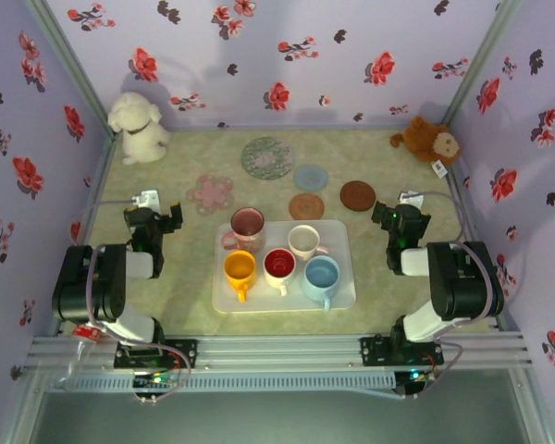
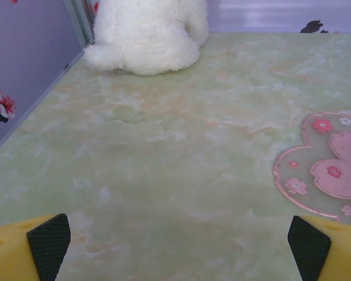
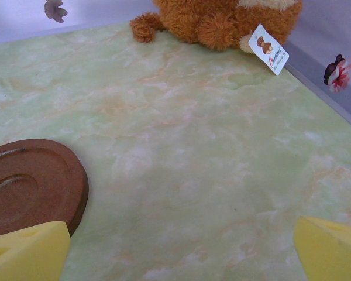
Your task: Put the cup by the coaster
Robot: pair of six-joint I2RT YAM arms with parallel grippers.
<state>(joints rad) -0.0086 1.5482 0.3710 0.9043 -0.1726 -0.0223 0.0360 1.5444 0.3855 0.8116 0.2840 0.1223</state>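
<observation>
Several cups stand on a white tray (image 1: 344, 289) in the middle of the table: a pink cup (image 1: 247, 225), a cream cup (image 1: 303, 241), a yellow cup (image 1: 240, 270), a red-lined white cup (image 1: 278, 265) and a blue cup (image 1: 321, 276). Behind the tray lie several coasters, among them a pink flower coaster (image 1: 210, 194) (image 2: 330, 164) and a dark brown coaster (image 1: 357, 195) (image 3: 29, 184). My left gripper (image 1: 155, 219) (image 2: 178, 246) hangs open left of the tray, nothing between its fingers. My right gripper (image 1: 400, 220) (image 3: 181, 246) is open right of the tray, also holding nothing.
A white plush dog (image 1: 137, 128) (image 2: 146, 32) sits at the back left and a brown plush lion (image 1: 430, 141) (image 3: 222, 17) at the back right. A green patterned coaster (image 1: 266, 157), a grey-blue one (image 1: 310, 177) and a light brown one (image 1: 306, 205) lie mid-back. Flowered walls enclose the table.
</observation>
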